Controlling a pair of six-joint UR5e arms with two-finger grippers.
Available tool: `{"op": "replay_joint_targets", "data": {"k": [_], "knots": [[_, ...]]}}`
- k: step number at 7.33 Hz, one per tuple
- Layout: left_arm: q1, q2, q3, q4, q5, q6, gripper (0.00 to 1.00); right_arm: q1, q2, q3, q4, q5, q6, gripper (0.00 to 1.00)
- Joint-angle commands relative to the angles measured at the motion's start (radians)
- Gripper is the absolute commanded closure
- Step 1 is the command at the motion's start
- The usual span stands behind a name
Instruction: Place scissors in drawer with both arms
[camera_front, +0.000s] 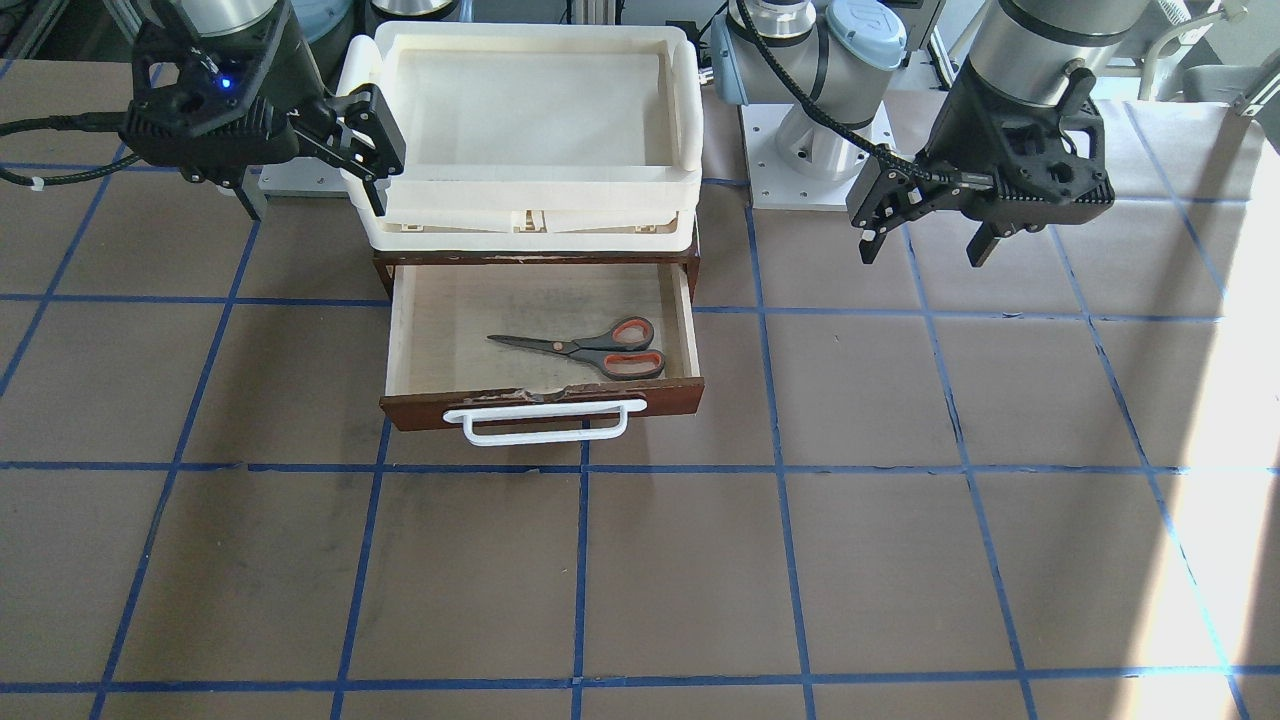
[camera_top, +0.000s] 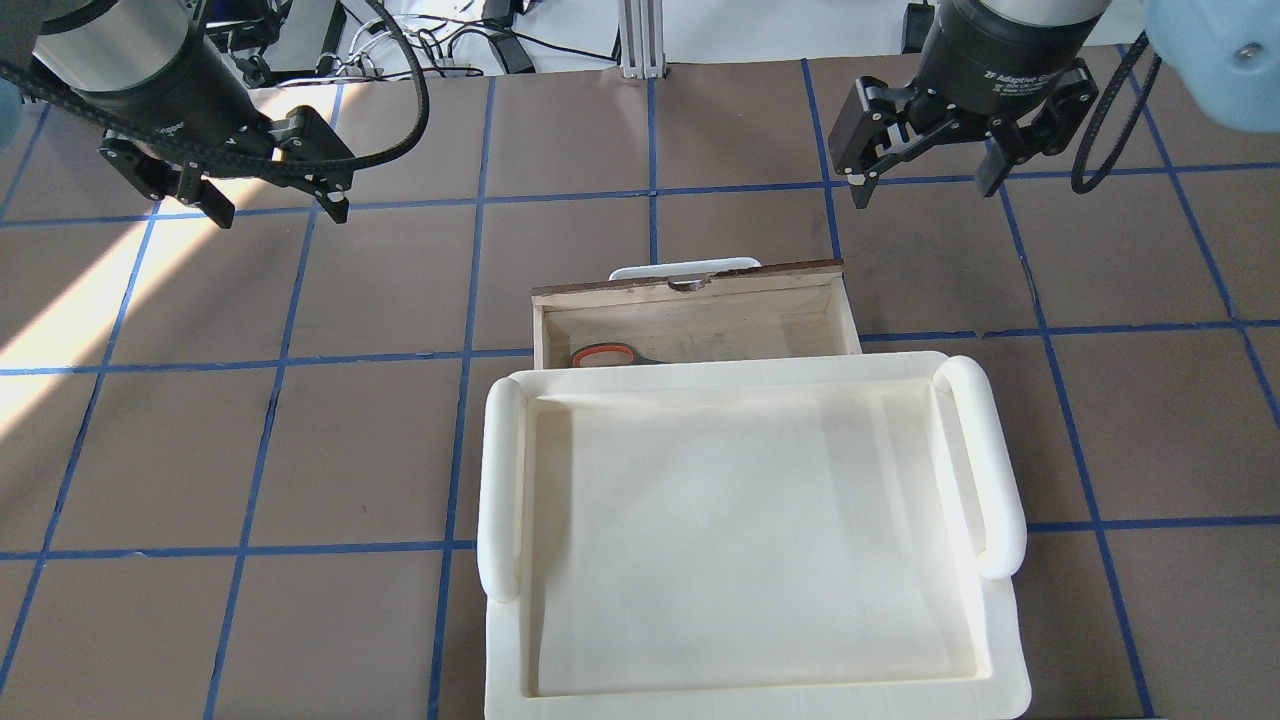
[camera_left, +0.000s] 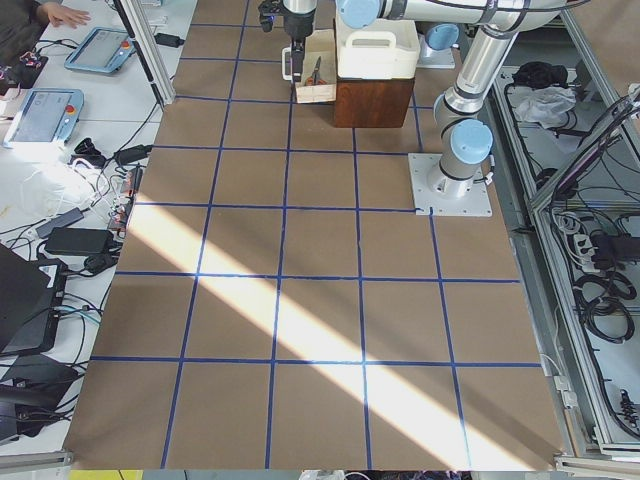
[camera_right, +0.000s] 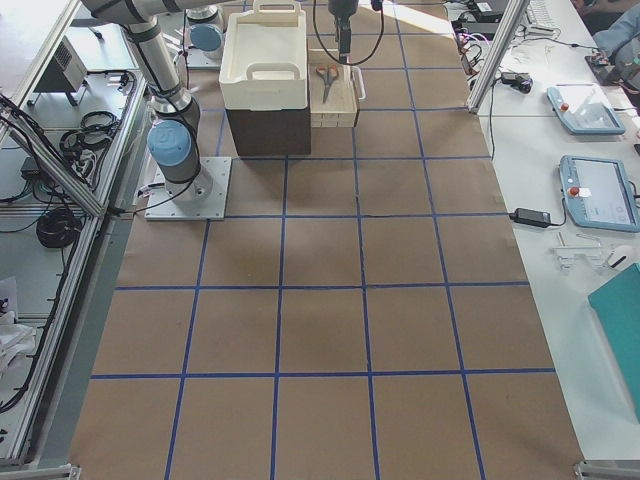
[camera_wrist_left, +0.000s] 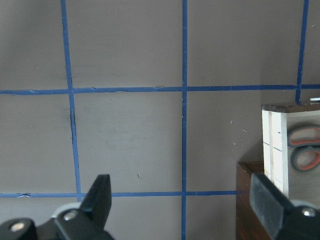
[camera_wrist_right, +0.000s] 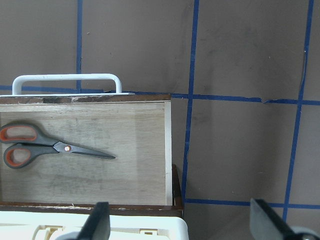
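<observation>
The scissors lie flat inside the open drawer, blades toward the view's left. They also show in the right wrist view and at the edge of the left wrist view; from overhead only a handle loop shows. The drawer is pulled out, with its white handle in front. My left gripper hangs open and empty above the table beside the drawer. My right gripper is open and empty on the other side.
A cream-white plastic tray sits on top of the dark cabinet that holds the drawer and hides the drawer's back part from overhead. The brown table has blue grid tape. Arm bases stand behind the cabinet.
</observation>
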Motion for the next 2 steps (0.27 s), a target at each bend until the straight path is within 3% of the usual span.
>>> {"op": "replay_joint_targets", "data": {"k": [1,2], "knots": [[-0.001,0.000,-0.001,0.000,-0.007,-0.001,0.00,0.000,0.000,0.000,-0.002,0.001,0.000,0.00],[-0.003,0.000,-0.001,0.000,-0.009,0.000,0.00,0.000,0.000,0.000,-0.002,0.001,0.000,0.00]]}}
